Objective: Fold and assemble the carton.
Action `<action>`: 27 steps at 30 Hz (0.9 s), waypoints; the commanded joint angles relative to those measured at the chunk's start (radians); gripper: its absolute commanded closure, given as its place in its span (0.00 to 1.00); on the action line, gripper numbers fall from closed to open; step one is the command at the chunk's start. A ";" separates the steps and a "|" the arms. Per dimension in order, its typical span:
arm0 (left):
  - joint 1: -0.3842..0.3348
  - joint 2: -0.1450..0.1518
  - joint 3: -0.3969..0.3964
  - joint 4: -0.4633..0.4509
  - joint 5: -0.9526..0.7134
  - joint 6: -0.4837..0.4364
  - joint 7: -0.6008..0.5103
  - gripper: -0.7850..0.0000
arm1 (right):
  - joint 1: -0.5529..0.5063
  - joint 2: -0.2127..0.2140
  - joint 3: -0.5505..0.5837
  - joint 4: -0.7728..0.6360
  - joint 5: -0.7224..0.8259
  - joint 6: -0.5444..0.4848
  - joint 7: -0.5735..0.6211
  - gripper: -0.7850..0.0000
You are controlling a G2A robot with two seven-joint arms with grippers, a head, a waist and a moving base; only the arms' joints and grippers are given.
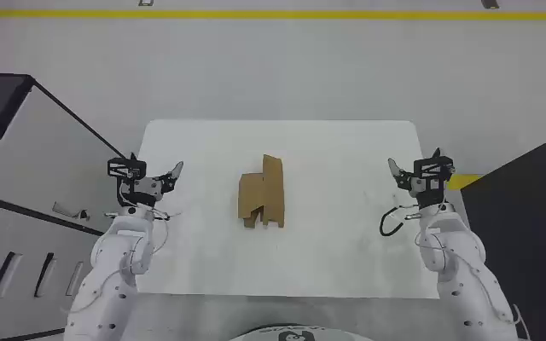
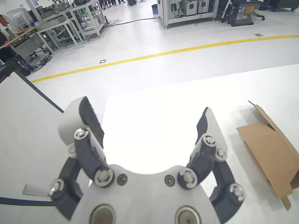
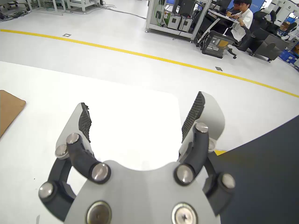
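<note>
A brown cardboard carton (image 1: 263, 194) lies flattened near the middle of the white table (image 1: 341, 256), with one flap raised along its far side. In the left wrist view the carton (image 2: 268, 148) lies off to the side of my left gripper (image 2: 144, 115), which is open and holds nothing. My left gripper (image 1: 156, 173) sits at the table's left edge, well apart from the carton. My right gripper (image 1: 416, 166) sits at the table's right edge, open and holding nothing. The right wrist view shows the right gripper (image 3: 142, 108) open, with a corner of the carton (image 3: 8, 110) far off.
A dark panel (image 1: 512, 213) stands just right of the table, beside the right arm. A thin black rod (image 1: 77, 119) slants along the table's left side. White table surface surrounds the carton on all sides.
</note>
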 commanded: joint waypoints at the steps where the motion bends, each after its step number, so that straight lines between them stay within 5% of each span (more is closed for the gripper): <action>1: 0.000 0.000 0.005 -0.009 0.008 -0.015 0.008 0.00 | 0.000 0.000 0.000 0.000 0.000 0.000 0.000 0.00; 12: 0.046 -0.005 0.107 -0.114 0.090 -0.102 -0.010 0.00 | 0.000 0.000 0.000 0.000 0.000 0.000 0.000 0.00; 19: 0.044 -0.004 0.102 -0.115 0.104 -0.104 -0.005 0.00 | 0.000 0.000 0.000 0.000 0.000 0.000 0.000 0.00; 27: 0.091 0.006 0.145 -0.112 0.300 -0.214 0.042 0.00 | 0.000 0.000 0.000 0.000 0.000 0.000 0.000 0.00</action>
